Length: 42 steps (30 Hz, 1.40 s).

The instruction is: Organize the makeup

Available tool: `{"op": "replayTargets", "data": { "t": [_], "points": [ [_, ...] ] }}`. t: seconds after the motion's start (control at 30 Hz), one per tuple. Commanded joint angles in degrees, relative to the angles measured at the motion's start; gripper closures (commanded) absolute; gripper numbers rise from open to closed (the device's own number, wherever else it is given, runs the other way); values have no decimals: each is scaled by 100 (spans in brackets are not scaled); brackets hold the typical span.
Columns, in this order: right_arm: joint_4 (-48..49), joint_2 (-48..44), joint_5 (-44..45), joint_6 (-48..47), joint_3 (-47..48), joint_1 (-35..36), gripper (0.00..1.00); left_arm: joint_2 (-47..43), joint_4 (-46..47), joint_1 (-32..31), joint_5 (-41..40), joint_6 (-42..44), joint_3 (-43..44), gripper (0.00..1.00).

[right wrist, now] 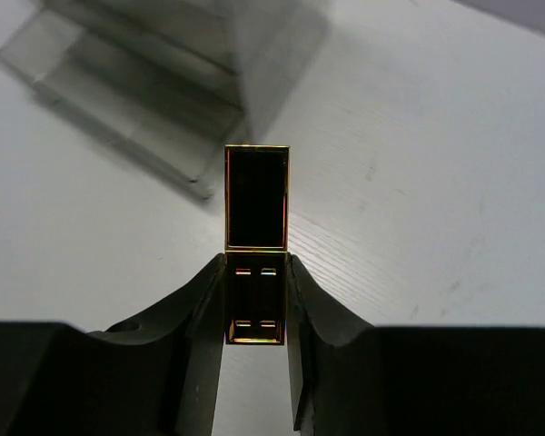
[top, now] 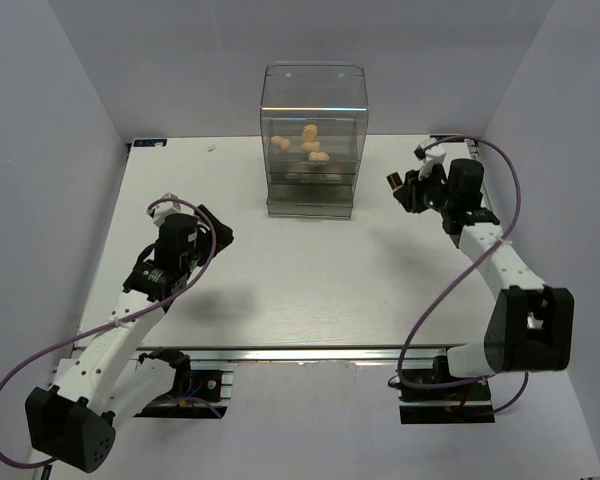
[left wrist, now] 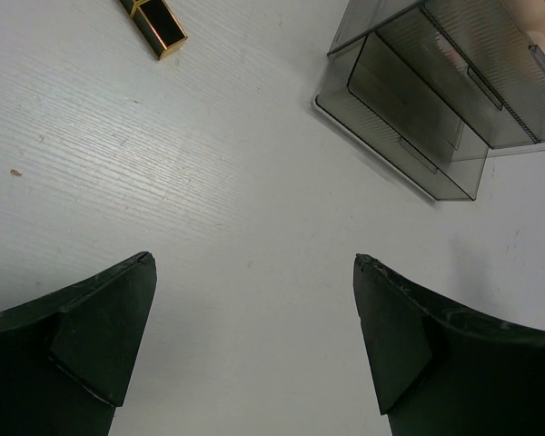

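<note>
My left pincer [top: 218,228] hangs over the desk [top: 280,290] at about 9 o'clock from the desk's middle, and it points toward 1 o'clock. In the left wrist view the left pincer [left wrist: 254,336] is spread wide. Its two dark fingers [left wrist: 100,327] stand far apart with only bare white desk [left wrist: 254,209] between them, and they grip nothing.

At 11 o'clock in that view, the loose lipstick tube [left wrist: 154,23] lies flat on the desk, black with gold edges and partly cut off by the frame. I cannot find it in the top view.

The clear drawer box [top: 313,140] stands upright at 12 o'clock on the desk. Four peach sponges [top: 313,147] sit inside it, in its upper part. From my left wrist the drawer box [left wrist: 436,100] shows at 1 o'clock, well apart from the fingers.

My right pincer [top: 400,190] is at about 2 o'clock, just to the right of the box and not touching it. There it is closed on the gripped lipstick tube [top: 393,181]. The right wrist view shows the right pincer [right wrist: 256,272] clamped narrowly on both sides of the gripped lipstick tube [right wrist: 256,200]. The tube's far end sticks out past the fingertips toward 12 o'clock. Beyond it, the drawer box [right wrist: 145,100] is blurred at 11 o'clock.
</note>
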Motion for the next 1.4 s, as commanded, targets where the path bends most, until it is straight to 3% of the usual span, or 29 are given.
{"op": "replayTargets", "data": {
  "t": [0.0, 0.1, 0.27, 0.47, 0.63, 0.9, 0.97, 1.07, 1.13, 1.23, 1.37],
  "points": [
    [-343, -537, -2064, -1884, -335, 51, 100, 68, 202, 78, 171, 29, -53, 2],
    [-1458, -750, -2806, -3166, -257, 148, 100, 138, 254, 131, 268, 64, -79, 2],
    [-1990, -707, -2475, -4490, 165, 964, 100, 77, 316, 254, 425, 90, -219, 2],
    [-1727, 494, -1036, -4887, 1315, 1887, 100, 41, 334, 395, 558, 108, -308, 2],
    [-1849, 1621, -331, -5203, 2588, 2353, 100, -11, 255, 447, 540, 134, -281, 2],
    [-1858, 3002, 461, -5687, 3610, 2758, 99, -117, 96, 483, 488, 90, -272, 2],
    [-1858, 3265, 636, -5687, 3856, 2785, 94, -126, 70, 491, 487, 73, -273, 2],
    [-1832, 3468, 830, -5625, 4015, 2837, 79, -134, 52, 500, 496, 55, -290, 2],
    [-1719, 3512, 953, -5581, 3989, 2855, 62, -108, 70, 500, 505, 46, -290, 2],
    [-1630, 3583, 1111, -5546, 3936, 2873, 48, -47, 140, 509, 558, 29, -290, 2],
    [-1410, 3557, 1252, -5502, 3734, 2855, 37, 85, 237, 527, 654, -6, -246, 2]
  ]
}}
